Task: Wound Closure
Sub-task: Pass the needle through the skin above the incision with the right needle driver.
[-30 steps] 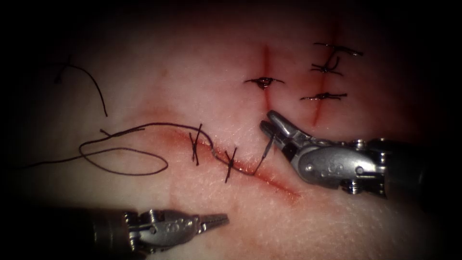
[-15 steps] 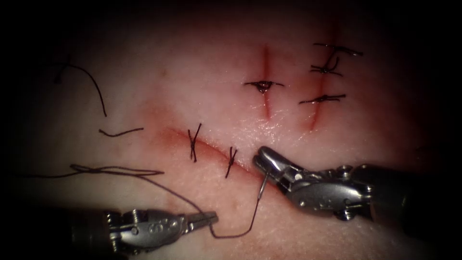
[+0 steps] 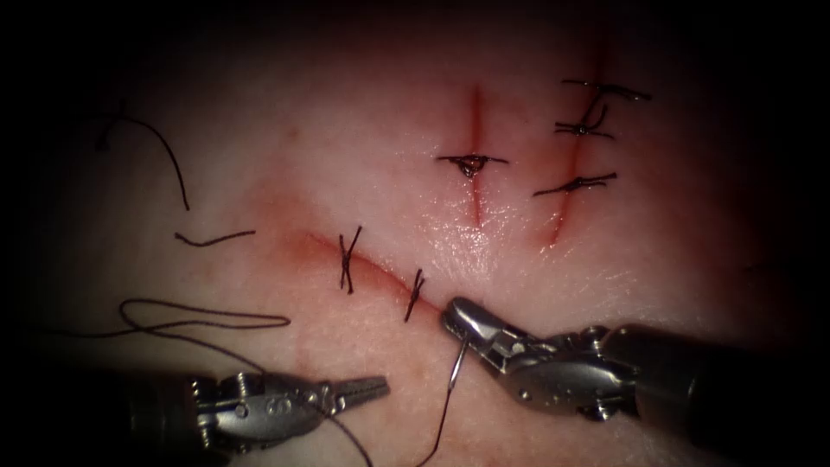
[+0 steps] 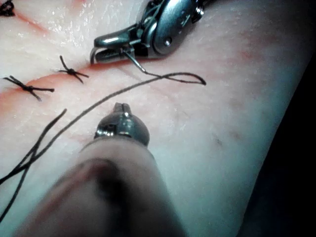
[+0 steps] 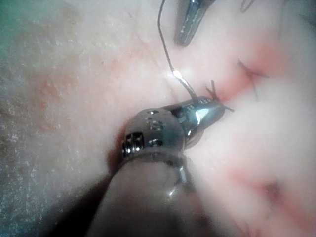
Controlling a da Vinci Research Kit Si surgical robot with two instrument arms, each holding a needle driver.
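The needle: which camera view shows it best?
The left wrist view: the needle curves clear from the right tool, held near its thread end. The endoscope view shows it as a thin sliver below that tool; the right wrist view shows a glare-lit stretch.

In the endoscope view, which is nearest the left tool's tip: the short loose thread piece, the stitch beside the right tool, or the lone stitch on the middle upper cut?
From the left tool:
1. Stitch beside the right tool, up and right.
2. Short loose thread piece, up and left.
3. Lone stitch on the middle upper cut, far above.
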